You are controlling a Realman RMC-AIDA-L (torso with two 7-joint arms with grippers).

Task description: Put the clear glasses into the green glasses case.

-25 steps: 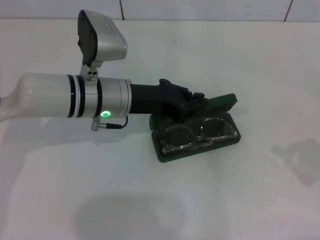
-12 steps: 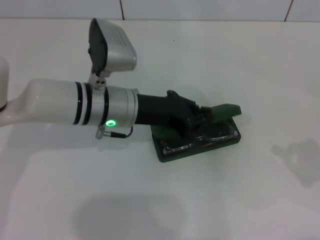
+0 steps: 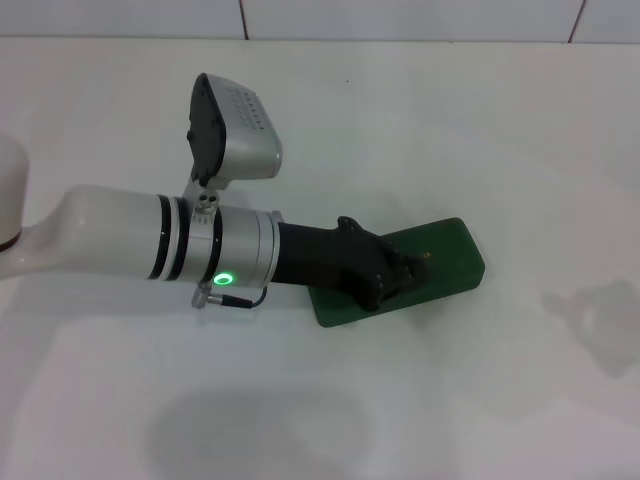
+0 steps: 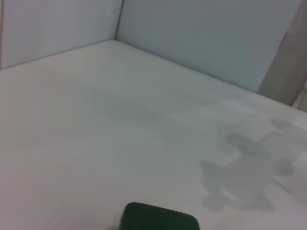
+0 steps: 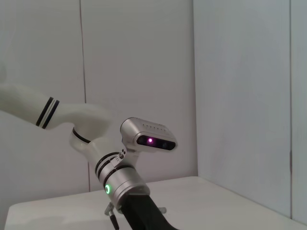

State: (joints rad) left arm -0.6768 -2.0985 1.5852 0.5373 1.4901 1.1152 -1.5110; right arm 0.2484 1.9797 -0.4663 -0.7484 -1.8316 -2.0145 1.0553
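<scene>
The green glasses case (image 3: 445,256) lies shut on the white table, right of centre in the head view. Its lid is down flat. My left gripper (image 3: 398,276) rests on top of the lid, toward the case's left end, with the arm reaching in from the left. One rounded corner of the case (image 4: 158,220) shows in the left wrist view. The clear glasses are hidden. My right gripper is out of view; the right wrist view only shows the left arm (image 5: 120,184) from a distance.
The white table (image 3: 500,120) runs back to a tiled wall. A faint grey shadow (image 3: 600,315) marks the surface to the right of the case. The left arm's wrist camera (image 3: 235,130) stands up above the arm.
The case lid has swung down from open to shut, covering the clear glasses that lay in the case. My left gripper moved down and right with the lid.
</scene>
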